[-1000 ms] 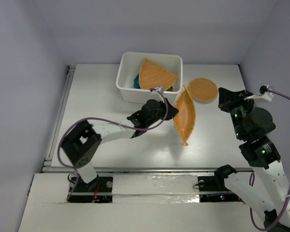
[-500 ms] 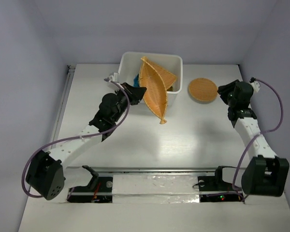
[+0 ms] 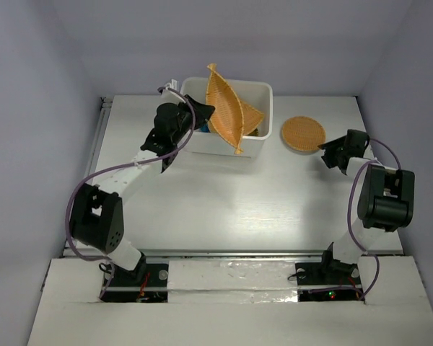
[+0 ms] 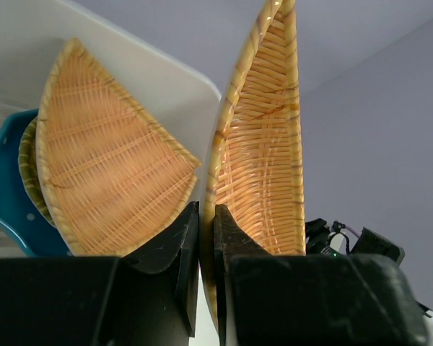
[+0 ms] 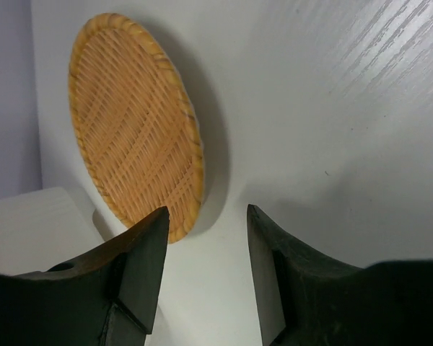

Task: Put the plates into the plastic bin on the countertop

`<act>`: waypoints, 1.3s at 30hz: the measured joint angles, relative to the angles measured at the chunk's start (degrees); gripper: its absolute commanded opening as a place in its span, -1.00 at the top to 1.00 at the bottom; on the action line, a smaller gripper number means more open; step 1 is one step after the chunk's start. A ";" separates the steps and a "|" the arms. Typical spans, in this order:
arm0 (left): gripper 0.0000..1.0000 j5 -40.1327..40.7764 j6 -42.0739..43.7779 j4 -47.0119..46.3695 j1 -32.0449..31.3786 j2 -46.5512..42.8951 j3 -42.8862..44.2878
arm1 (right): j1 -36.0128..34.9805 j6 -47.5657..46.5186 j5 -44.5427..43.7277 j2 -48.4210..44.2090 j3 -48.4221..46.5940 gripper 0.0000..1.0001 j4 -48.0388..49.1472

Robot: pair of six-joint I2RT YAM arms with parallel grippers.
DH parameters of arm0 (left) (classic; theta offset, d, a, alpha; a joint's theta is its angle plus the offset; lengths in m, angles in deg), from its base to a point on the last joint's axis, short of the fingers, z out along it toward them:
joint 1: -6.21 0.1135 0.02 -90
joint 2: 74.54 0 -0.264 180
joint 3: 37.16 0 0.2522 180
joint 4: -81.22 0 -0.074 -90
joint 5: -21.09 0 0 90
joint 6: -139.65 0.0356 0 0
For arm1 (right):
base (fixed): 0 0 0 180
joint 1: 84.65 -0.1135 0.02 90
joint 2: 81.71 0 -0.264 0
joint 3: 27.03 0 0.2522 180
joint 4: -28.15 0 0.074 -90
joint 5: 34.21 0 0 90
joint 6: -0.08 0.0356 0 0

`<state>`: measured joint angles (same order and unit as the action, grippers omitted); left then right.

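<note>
My left gripper (image 3: 200, 117) (image 4: 207, 216) is shut on the rim of a leaf-shaped wicker plate (image 3: 224, 107) (image 4: 263, 144). The plate stands on edge, tilted over the white plastic bin (image 3: 211, 143) (image 4: 166, 79). Inside the bin a fan-shaped wicker plate (image 3: 250, 115) (image 4: 101, 166) leans over the teal plate (image 4: 3, 187). A round wicker plate (image 3: 303, 134) (image 5: 133, 137) lies flat on the countertop (image 3: 224, 194) right of the bin. My right gripper (image 3: 325, 154) (image 5: 206, 216) is open and low, just off that plate's near-right edge, with nothing between its fingers.
A metal rail (image 3: 92, 169) runs along the countertop's left edge. Another tan wicker plate's rim (image 4: 25, 162) shows under the fan plate. A corner of the bin (image 5: 29, 223) sits just left of my right gripper. Grey walls enclose the back and sides.
The left arm carried the leaf plate from the countertop up and back over the bin. The right arm swung down beside the round plate and its jaws opened.
</note>
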<state>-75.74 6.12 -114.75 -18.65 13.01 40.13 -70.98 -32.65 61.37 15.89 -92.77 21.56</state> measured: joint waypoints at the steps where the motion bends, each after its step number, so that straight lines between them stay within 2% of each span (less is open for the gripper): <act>1: 1.00 -0.37 -0.04 0.55 0.33 1.20 0.87 | 0.15 0.37 0.59 0.87 -0.13 0.00 0.24; 9: 1.00 -2.14 -1.11 3.50 1.38 10.25 7.80 | 0.31 2.16 3.50 3.93 -3.74 0.08 1.07; 17: 1.00 -2.23 -7.78 4.37 3.32 20.48 13.57 | 0.61 1.55 4.74 4.70 -6.60 0.05 0.07; 23: 0.61 -0.13 -9.94 8.00 3.87 24.46 17.57 | 0.61 0.96 4.83 4.92 -8.33 0.09 -3.39; 24: 0.36 0.24 -9.94 8.46 3.87 24.59 18.12 | 0.61 0.96 4.81 4.92 -8.52 0.10 -4.04; 28: -0.06 1.03 -10.14 8.57 3.87 24.59 19.06 | 0.61 0.50 4.76 5.38 -9.94 0.09 -7.69; 30: -0.18 1.20 -9.99 8.57 3.87 24.57 19.08 | 0.61 -0.04 4.74 6.03 -11.32 0.11 -9.66; 36: -0.18 1.53 -8.04 7.76 3.87 20.59 14.60 | 0.94 -2.12 4.96 9.01 -15.30 0.40 -13.77; 39: -0.18 1.60 -6.86 6.64 3.87 14.14 9.84 | 1.11 -3.21 5.31 11.45 -18.03 0.37 -16.09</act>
<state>-74.14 -0.74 -108.11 -14.78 27.15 49.96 -69.87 -35.86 66.68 27.35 -110.81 5.48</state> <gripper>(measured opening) 0.589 0.307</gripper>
